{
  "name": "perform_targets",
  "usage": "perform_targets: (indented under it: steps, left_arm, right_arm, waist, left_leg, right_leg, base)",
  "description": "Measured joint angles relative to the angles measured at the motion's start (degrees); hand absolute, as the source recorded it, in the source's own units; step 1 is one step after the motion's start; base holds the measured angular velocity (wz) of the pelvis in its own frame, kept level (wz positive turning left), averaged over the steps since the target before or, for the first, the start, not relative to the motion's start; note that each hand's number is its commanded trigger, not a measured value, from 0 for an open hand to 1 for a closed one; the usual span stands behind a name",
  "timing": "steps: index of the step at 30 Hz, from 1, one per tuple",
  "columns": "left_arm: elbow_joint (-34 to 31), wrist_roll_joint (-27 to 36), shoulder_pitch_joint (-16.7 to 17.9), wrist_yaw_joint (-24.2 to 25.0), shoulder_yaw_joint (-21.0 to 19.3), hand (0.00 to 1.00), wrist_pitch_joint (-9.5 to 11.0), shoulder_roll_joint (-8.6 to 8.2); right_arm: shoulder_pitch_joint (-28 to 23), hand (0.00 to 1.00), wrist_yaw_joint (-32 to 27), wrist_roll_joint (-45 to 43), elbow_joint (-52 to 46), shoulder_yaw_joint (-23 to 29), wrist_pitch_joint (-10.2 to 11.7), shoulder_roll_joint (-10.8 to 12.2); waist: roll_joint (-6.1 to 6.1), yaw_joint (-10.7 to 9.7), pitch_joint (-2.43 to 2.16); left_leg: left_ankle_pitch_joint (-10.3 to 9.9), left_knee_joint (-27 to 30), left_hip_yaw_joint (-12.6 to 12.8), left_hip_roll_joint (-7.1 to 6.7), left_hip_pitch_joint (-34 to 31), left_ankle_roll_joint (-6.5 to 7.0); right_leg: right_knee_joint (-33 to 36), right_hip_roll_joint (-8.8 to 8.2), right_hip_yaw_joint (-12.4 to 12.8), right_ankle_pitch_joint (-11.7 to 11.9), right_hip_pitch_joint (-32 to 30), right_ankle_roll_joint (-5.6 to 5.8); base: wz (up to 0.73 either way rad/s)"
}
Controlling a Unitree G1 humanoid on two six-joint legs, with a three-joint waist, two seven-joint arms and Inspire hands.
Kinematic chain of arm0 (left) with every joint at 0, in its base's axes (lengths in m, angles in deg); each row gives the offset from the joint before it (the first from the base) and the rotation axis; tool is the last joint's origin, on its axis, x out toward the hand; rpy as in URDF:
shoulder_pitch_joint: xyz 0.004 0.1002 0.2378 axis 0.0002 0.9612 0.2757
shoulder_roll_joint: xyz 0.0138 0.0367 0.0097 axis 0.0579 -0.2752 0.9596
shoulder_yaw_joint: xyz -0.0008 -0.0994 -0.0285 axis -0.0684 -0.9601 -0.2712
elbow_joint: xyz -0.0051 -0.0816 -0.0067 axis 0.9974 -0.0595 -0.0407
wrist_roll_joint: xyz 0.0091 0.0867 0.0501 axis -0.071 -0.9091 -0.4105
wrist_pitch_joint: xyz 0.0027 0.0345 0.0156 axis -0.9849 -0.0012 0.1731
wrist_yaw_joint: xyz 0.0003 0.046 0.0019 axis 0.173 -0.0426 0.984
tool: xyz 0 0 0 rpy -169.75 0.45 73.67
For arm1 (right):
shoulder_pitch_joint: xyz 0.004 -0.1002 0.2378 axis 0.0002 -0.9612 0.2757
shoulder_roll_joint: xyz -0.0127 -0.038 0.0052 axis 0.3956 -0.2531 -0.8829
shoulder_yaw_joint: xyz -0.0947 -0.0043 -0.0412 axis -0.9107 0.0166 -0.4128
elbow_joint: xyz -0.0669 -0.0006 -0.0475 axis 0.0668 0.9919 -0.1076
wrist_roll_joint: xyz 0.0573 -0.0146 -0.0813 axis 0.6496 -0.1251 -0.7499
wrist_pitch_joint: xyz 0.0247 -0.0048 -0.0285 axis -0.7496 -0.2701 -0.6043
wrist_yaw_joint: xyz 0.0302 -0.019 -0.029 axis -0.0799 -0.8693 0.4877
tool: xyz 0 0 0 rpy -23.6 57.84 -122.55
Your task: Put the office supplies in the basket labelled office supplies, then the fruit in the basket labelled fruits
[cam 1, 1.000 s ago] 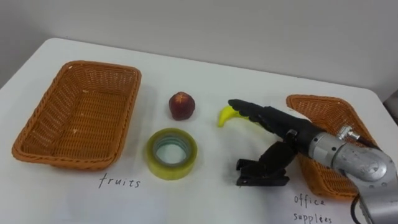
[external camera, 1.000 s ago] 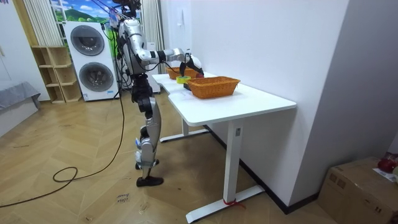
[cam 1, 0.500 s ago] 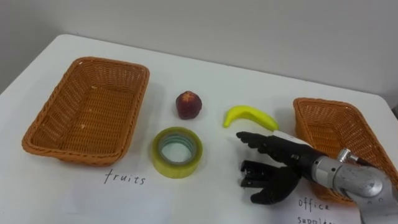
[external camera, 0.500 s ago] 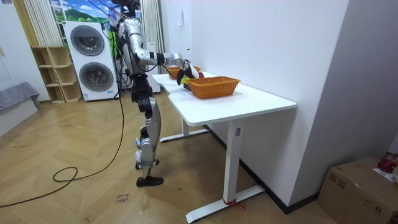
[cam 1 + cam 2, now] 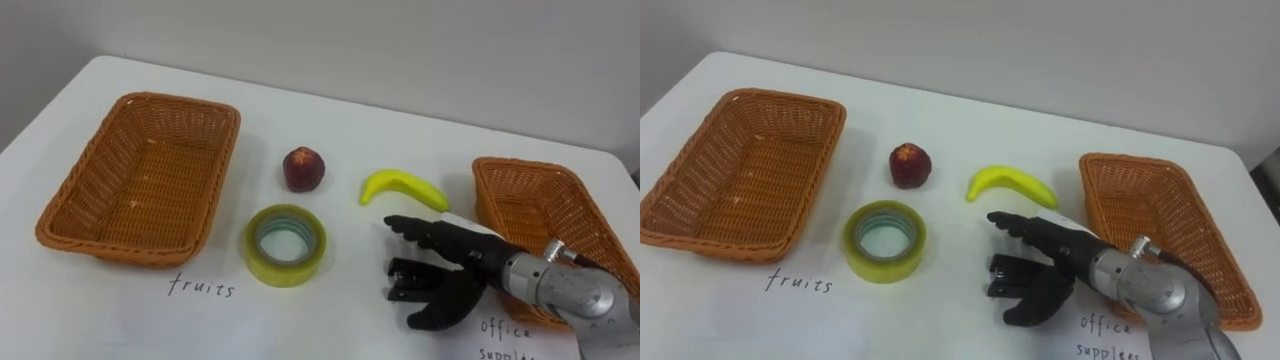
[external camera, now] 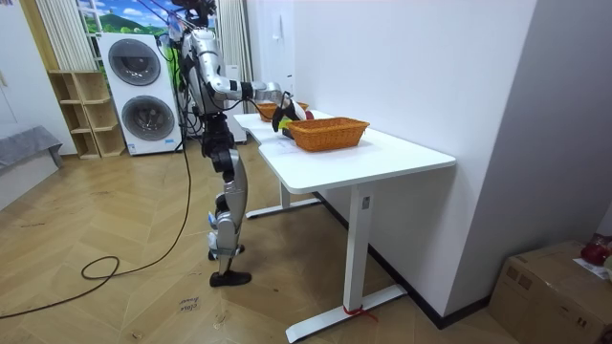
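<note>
Held low over the near part of the white surface (image 5: pixel 350 120), the right hand (image 5: pixel 462 268) is seen with its fingers (image 5: pixel 420 232) stretched out flat and its thumb dropped below them, so that a wide gap is kept between. A black object (image 5: pixel 403 280), judged to be an office supply such as a stapler or clip, is lying on the surface in that gap. It is bracketed by the hand, but no closing round it can be made out. The pose is judged to be the set-up for a grasp, with fingers over the top and thumb on the near side.

To the left of the hand, and apart from it, a roll of yellow tape (image 5: pixel 282 272) is lying flat. It is untouched and is presumably meant for the same basket as the black object.

Just beyond the fingertips a banana (image 5: pixel 402 186) is lying, not touched. A red fruit (image 5: pixel 303 169), probably an apple, is set to its left, beyond the tape.

At the far left a wicker basket (image 5: pixel 140 190) is placed, marked for fruit by handwriting on the surface. A second basket (image 5: pixel 530 210) is placed at the right, beside the forearm, marked for office supplies. Nothing is seen in either, so the sorting is judged barely begun. A short carry to the right is all the black object should need.

In the room view the robot is shown standing upright at the long side of the surface, one arm reached out over it.
</note>
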Motion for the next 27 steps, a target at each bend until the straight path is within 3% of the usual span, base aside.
perform_targets:
  steps: [9, 20, 27]
  left_arm:
    - [-0.41, -0.16, -0.41, -0.01, 0.06, 0.0, -1.43, -0.04]
    - [-0.95, -0.3, -0.09, -0.71, 0.08, 0.0, -2.18, -0.27]
    - [-0.95, -0.25, -0.1, -3.01, 0.12, 0.0, -2.72, -0.56]
  right_arm:
    - [-1.1, 0.0, 0.0, -5.78, -3.97, -1.42, -0.72, 0.05]
    - [-2.16, 0.0, -0.41, -8.78, -4.81, -1.67, -0.82, 0.06]
    - [-2.18, 0.0, -1.47, -10.88, -4.8, -2.87, -1.89, 0.17]
  waist:
    - [0.03, -0.35, -0.11]
    - [0.84, -0.3, -0.73]
    - [1.05, -0.34, -0.7]
  left_leg:
    - [0.01, 0.14, -0.05, -0.04, -0.64, 0.01]
    - [0.01, 0.27, -0.04, -0.06, -0.71, 0.01]
    - [0.01, 0.09, -0.48, -0.09, -0.42, 0.01]
  right_leg:
    - [0.08, -0.03, 0.02, 0.02, -0.54, -0.02]
    - [0.1, -0.04, 0.17, 0.03, -0.66, -0.02]
    - [0.1, -0.05, 0.0, 0.03, -0.1, -0.02]
  base:
    - [0.0]
    - [0.0]
    - [0.02]
